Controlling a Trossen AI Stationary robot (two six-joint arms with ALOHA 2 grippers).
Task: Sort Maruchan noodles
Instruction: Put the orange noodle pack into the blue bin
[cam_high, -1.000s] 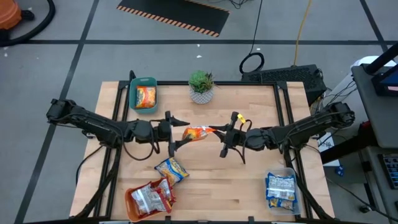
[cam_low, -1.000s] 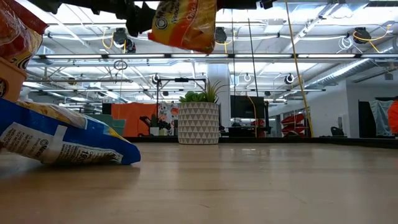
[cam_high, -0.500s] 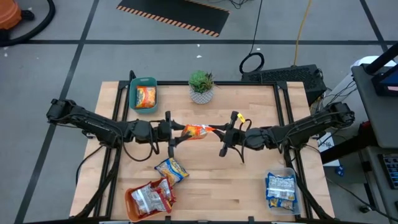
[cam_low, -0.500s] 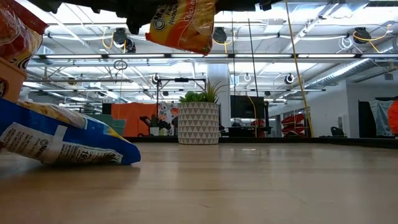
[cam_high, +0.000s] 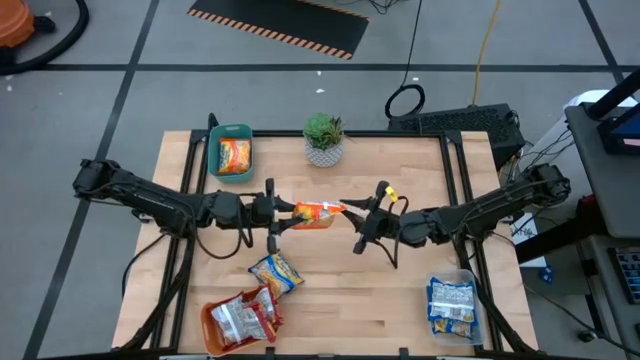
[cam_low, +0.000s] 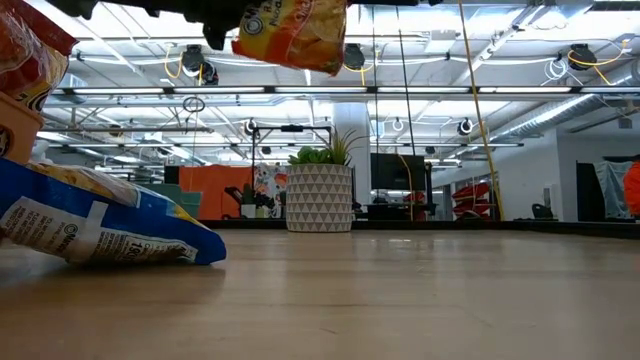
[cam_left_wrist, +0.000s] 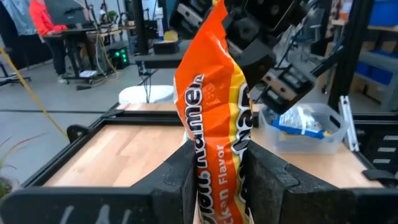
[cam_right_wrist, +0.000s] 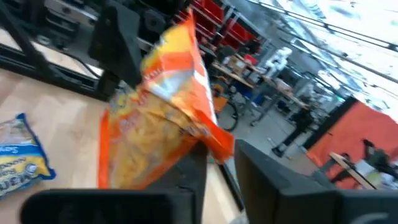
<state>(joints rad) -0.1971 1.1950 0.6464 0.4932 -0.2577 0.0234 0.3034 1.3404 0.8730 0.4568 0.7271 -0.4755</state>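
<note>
An orange Maruchan noodle packet (cam_high: 318, 212) hangs in the air over the middle of the table, between my two level grippers. My left gripper (cam_high: 283, 213) is shut on the packet's left end. My right gripper (cam_high: 358, 217) stands at the right end with its fingers a little apart (cam_right_wrist: 221, 171). The low view shows the packet (cam_low: 290, 30) high above the tabletop. A blue-and-yellow packet (cam_high: 276, 273) lies flat on the table nearer the front edge. My left gripper pinches the packet's left end (cam_left_wrist: 217, 163) between its two fingers (cam_left_wrist: 180, 180). The fingers come level from the table's left. The packet stands on edge, stretches away from the fingers and is clear of the table. My right gripper has the packet's right corner (cam_right_wrist: 219, 144) at its parted fingertips; I cannot tell whether it touches.
A teal bin (cam_high: 215, 160) with an orange packet stands at the back left, with a potted plant (cam_high: 323, 138) at the back middle. An orange bin (cam_high: 208, 325) with silver-red packets is at the front left. A clear bin (cam_high: 452, 303) with blue packets is at the front right.
My left gripper has shut on the orange packet's left end. The packet has stayed in the air between the two grippers, rising slightly and tipping a little in the low view.
</note>
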